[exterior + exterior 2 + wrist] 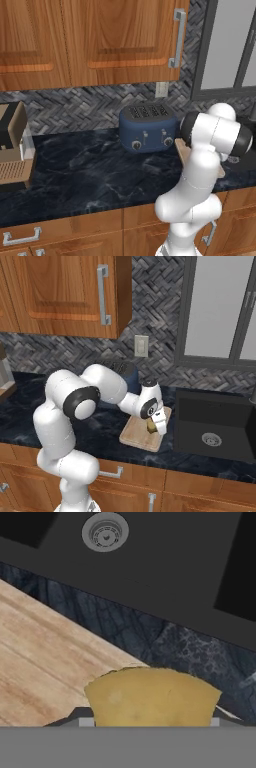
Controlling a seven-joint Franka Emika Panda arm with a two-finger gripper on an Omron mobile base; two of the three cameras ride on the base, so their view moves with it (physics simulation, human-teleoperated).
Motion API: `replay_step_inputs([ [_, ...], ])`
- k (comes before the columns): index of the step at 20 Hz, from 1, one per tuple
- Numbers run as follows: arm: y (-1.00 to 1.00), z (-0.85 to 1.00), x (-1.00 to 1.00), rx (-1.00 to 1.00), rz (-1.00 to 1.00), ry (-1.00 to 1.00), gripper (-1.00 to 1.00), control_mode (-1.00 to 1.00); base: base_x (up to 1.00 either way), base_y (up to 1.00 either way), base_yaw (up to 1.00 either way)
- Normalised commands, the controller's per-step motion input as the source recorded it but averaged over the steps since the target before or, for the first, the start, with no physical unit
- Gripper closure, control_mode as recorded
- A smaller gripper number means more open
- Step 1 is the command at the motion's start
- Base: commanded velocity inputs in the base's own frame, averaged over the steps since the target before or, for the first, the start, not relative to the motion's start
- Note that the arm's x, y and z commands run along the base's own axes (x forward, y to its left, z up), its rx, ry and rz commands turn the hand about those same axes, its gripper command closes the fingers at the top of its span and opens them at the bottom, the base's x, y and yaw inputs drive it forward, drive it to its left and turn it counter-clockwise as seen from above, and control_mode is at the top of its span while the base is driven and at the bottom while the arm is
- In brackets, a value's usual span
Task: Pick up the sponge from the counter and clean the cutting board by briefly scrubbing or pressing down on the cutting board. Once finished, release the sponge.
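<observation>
The sponge [154, 697] is off the counter [90, 170] and in the grasp of the gripper [154, 427]: the hand view shows the yellow block filling the space between the two finger tips, its sides pinched in, so the fingers are judged to be clamped on it rather than standing free. In the right base view the gripper hangs over the near right part of the cutting board [137, 433], with the sponge at its tip low over the wood; whether the sponge actually touches the board cannot be told from these pictures. The hand view places the sponge over the board's edge region, with tan grain to one side and dark marble counter and the black sink [215, 426] with its drain [105, 532] beyond. The board itself lies flat on the counter between the blue toaster [148, 127] and the sink. Assessment: the pick-up step is complete. The cleaning step is either in hand or about to begin; no mark on the board confirms scrubbing. Outstanding: press or scrub the sponge on the board, then part the fingers and let the sponge go. The coffee machine [15, 145] at the far left of the counter is well apart and plays no part.
</observation>
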Motion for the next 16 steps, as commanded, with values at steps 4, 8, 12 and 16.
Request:
replay_step_inputs([
  [4, 0.00, 0.00, 0.46, 0.00, -0.01, -0.02, 1.00, -1.00, 0.00, 0.00, 0.00],
  [8, 0.00, 0.00, 0.46, 0.00, -0.01, -0.04, 1.00, -1.00, 0.00, 0.00, 0.00],
  [12, 0.03, 0.00, 0.48, 0.00, -0.01, -0.04, 1.00, -1.00, 0.00, 0.00, 0.00],
  [16, 0.11, 0.00, 0.47, 0.00, -0.01, -0.04, 1.00, -1.00, 0.00, 0.00, 0.00],
])
